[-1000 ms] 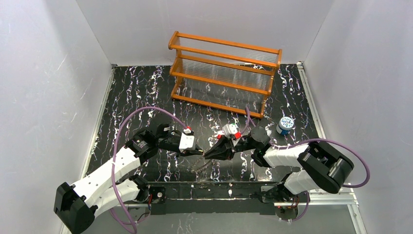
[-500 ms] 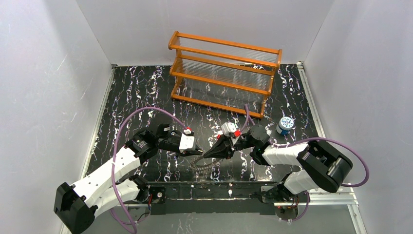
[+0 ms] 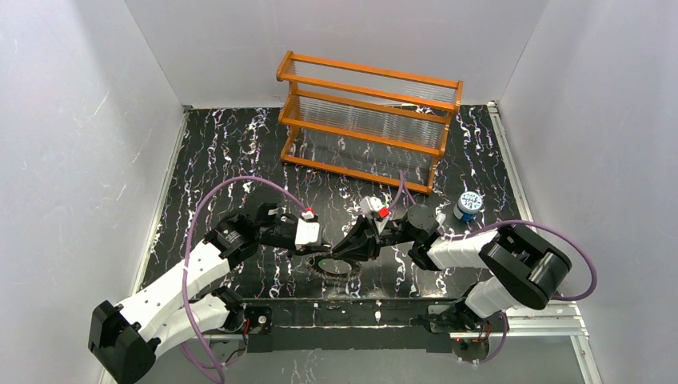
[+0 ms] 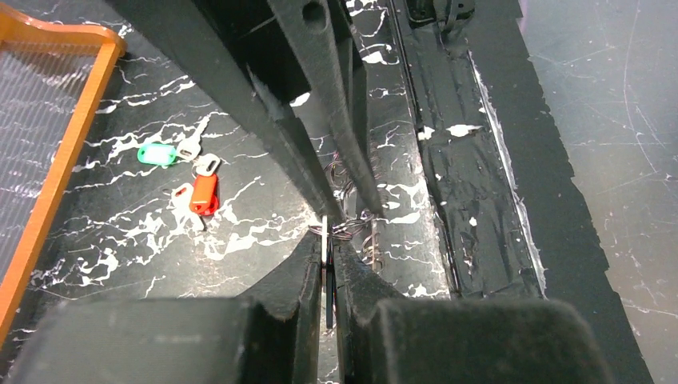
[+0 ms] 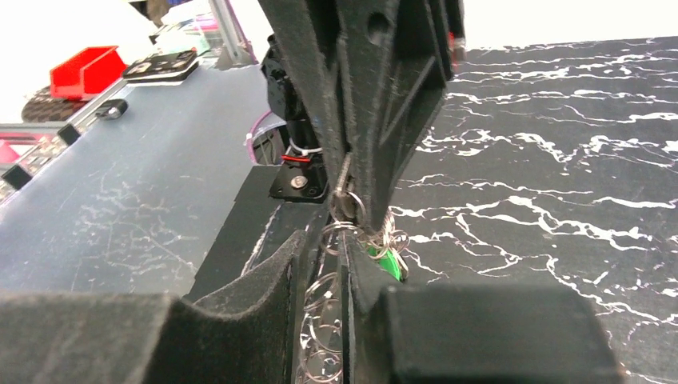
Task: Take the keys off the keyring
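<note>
left gripper point(image 4: 326, 268) pinched shut on keyring point(image 3: 329, 275) edge | right gripper point(image 5: 342, 276) tip-to-tip opposite, nearly closed, hold unclear | green key point(image 5: 389, 266) dangles just beside right gripper

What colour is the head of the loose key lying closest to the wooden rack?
Green: the key shows best in the left wrist view.

Left arm point(image 3: 192, 268) and right arm point(image 3: 464, 250) angle inward, left jaws clamped, right jaws slightly open

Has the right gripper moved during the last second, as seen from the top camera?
Yes. The right gripper has shifted slightly left, farther from the blue-white lid and closer to the left gripper.
</note>
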Controlling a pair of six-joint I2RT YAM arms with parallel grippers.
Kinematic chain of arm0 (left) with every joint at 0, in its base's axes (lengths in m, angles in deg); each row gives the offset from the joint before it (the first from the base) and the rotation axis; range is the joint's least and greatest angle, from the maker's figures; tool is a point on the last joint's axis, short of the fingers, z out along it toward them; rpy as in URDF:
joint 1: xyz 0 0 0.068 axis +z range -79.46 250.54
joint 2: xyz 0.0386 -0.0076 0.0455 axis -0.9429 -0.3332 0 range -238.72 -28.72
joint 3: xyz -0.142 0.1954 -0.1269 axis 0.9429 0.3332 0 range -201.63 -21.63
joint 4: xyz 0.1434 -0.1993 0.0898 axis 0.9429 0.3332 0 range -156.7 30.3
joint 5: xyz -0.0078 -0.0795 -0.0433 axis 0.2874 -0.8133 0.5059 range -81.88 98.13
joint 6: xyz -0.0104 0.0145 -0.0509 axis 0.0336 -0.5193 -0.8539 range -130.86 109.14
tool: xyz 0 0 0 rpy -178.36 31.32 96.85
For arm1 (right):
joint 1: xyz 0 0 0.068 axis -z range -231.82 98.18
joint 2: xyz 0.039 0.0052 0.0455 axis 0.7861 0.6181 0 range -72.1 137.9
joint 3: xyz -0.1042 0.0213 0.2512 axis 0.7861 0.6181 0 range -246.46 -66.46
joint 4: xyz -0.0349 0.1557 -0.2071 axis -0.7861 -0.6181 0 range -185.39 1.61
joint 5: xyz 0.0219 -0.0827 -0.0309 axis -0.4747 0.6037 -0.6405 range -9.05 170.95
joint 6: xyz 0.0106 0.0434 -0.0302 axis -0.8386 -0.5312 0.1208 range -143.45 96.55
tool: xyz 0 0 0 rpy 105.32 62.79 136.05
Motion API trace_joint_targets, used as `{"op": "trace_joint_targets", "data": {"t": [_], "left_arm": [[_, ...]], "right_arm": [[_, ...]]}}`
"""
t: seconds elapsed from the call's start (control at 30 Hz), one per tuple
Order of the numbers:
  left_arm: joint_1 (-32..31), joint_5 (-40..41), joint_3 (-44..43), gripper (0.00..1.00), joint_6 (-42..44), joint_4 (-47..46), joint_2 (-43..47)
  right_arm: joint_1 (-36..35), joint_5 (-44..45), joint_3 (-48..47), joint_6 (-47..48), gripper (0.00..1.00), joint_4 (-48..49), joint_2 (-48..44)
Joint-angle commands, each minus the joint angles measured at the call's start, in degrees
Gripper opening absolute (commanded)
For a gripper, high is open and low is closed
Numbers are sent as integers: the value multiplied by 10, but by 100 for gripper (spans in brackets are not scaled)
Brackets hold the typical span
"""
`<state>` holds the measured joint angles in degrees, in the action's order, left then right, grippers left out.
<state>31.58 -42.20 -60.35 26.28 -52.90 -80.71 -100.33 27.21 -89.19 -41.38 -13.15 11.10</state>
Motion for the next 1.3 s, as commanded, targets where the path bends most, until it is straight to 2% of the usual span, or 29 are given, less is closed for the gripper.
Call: {"op": "trace_joint_targets", "data": {"t": [0.0, 0.27, 0.7, 0.83, 1.0, 1.23, 1.27], "left_arm": [[1, -10, -10, 0, -2, -26, 25], [1, 20, 7, 0, -48, -86, 42], [1, 34, 12, 0, -59, -90, 36], [0, 36, 12, 0, -61, -92, 39], [1, 36, 15, 0, -71, -102, 42], [0, 44, 16, 0, -69, -98, 45], [0, 48, 14, 0, -67, -93, 45]], "right_arm": [[-5, 55, 2, -22, 29, 53, 9], [-19, 51, -2, -33, 30, 80, 29], [-19, 68, 2, -53, 31, 140, 49], [-19, 75, 4, -49, 26, 140, 54], [-20, 88, 7, -47, 26, 148, 62], [-19, 84, 9, -36, 2, 152, 65], [-19, 79, 8, -31, 1, 150, 63]]}}
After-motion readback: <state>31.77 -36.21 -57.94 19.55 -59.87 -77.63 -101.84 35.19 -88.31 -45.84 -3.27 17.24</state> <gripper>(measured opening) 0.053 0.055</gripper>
